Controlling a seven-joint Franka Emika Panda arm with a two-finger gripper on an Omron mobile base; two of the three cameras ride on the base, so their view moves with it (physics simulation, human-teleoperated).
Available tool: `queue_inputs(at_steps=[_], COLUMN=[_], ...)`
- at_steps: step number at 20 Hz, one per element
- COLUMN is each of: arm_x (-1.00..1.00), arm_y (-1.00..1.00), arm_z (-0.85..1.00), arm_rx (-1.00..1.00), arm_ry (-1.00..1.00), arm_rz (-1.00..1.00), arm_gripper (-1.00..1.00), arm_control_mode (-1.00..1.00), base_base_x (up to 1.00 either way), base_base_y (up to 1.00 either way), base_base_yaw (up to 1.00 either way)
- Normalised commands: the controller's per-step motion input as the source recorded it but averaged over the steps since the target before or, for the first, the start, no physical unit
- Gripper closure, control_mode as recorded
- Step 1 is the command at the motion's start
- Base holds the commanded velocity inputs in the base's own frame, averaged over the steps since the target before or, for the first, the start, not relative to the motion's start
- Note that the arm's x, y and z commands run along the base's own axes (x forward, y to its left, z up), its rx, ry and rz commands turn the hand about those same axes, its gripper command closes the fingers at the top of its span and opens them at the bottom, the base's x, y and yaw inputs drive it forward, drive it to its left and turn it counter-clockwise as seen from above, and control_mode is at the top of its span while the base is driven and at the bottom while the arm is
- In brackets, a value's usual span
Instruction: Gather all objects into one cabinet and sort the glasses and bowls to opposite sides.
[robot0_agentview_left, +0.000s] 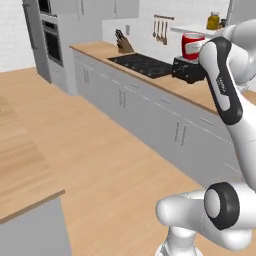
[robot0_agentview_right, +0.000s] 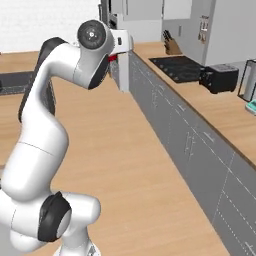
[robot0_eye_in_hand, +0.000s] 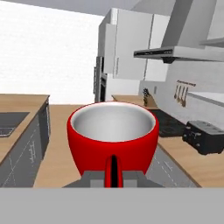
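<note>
Nearest, end effector (robot0_eye_in_hand: 113, 173) clenched on the handle of the small red cup (robot0_eye_in_hand: 112, 136), cup upright and carried in the air above the kitchen floor. Inside the cup: pale grey lining, nothing in it. Seen from the left base camera, same cup (robot0_agentview_left: 192, 45) raised at about bench height beside the arm's upper link. Beyond, long wooden bench (robot0_agentview_left: 172, 82) with black cooktop (robot0_agentview_left: 141, 64), dark toaster (robot0_eye_in_hand: 204, 137), knife block (robot0_agentview_left: 123, 45). Farther back, tall oven column (robot0_agentview_left: 51, 40) and hanging utensils (robot0_agentview_left: 161, 30). Judged as early to midway: one cup in transit, not yet shelved; mugs, bowl and target cabinet still to be dealt with, sorting not begun
</note>
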Motion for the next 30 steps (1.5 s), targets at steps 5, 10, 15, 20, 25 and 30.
queue_inputs(at_steps=[5, 10, 15, 20, 25, 30], arm_x=[0.0, 0.0, 0.0, 0.0, 0.0, 0.0], arm_y=[0.0, 0.0, 0.0, 0.0, 0.0, 0.0], arm_z=[0.0, 0.0, 0.0, 0.0, 0.0, 0.0], arm_rx=[0.0, 0.0, 0.0, 0.0, 0.0, 0.0], arm_ry=[0.0, 0.0, 0.0, 0.0, 0.0, 0.0], arm_rz=[0.0, 0.0, 0.0, 0.0, 0.0, 0.0], arm_gripper=[1.0, 1.0, 1.0, 1.0, 1.0, 1.0], arm_control_mode=[1.0, 1.0, 1.0, 1.0, 1.0, 1.0], base_base_x=[0.82, 1.0, 1.0, 1.0, 1.0, 1.0], base_base_y=[-0.25, -0.1, -0.34, -0.86, -0.6, -0.02], base_base_yaw=[0.37, 0.5, 0.43, 0.19, 0.13, 0.09])
